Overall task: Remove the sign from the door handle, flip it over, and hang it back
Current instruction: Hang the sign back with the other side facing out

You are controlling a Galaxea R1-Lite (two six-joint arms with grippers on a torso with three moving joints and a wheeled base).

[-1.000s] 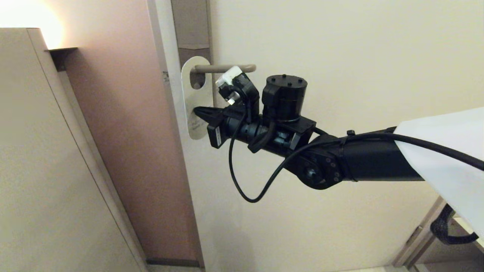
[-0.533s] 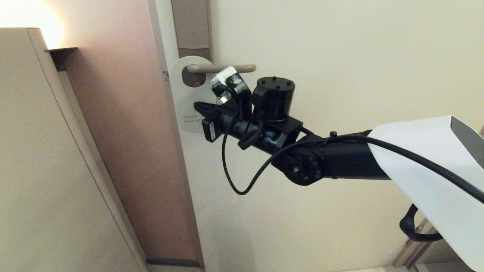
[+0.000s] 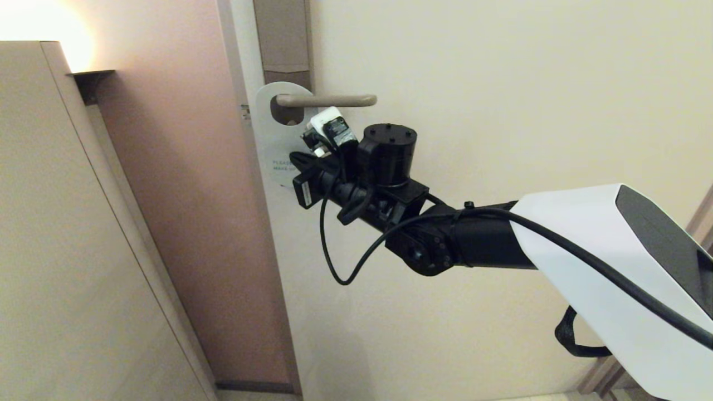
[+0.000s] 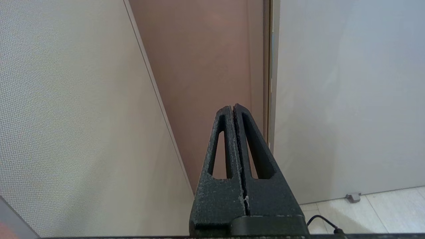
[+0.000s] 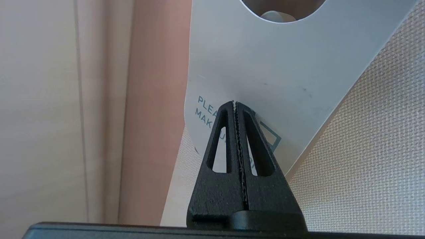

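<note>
**White face forward, sign back on the lever**

Cream door [image 3: 501,83] fills most of what I see, with a pinkish wall strip to its left and a pale cabinet panel [image 3: 67,250] beyond that. On the door, the door handle [image 3: 326,100] runs level from its tall grey-brown plate [image 3: 281,33], and the sign [image 3: 277,139] hangs from it with the lever passing through its hole.

A second ago the card already showed its broad white face to my head camera. Now it lies broad and flat against the door, its white face out; I can read the start of "PLEASE MAKE UP" in blue lettering. My right arm has moved left a little as the card settled.

My right claw [image 5: 235,103] is pinched fully together, tips against the card's lower part. From the wrist camera I cannot quite tell whether an edge of the card is still nipped between them or whether they merely press on its face.

My left claw [image 4: 233,107] is closed on nothing, parked low and pointing at the wall beside the door.

I judge the turning and rehanging essentially done; what remains is to let go cleanly and back away without dragging the card off the lever.
</note>
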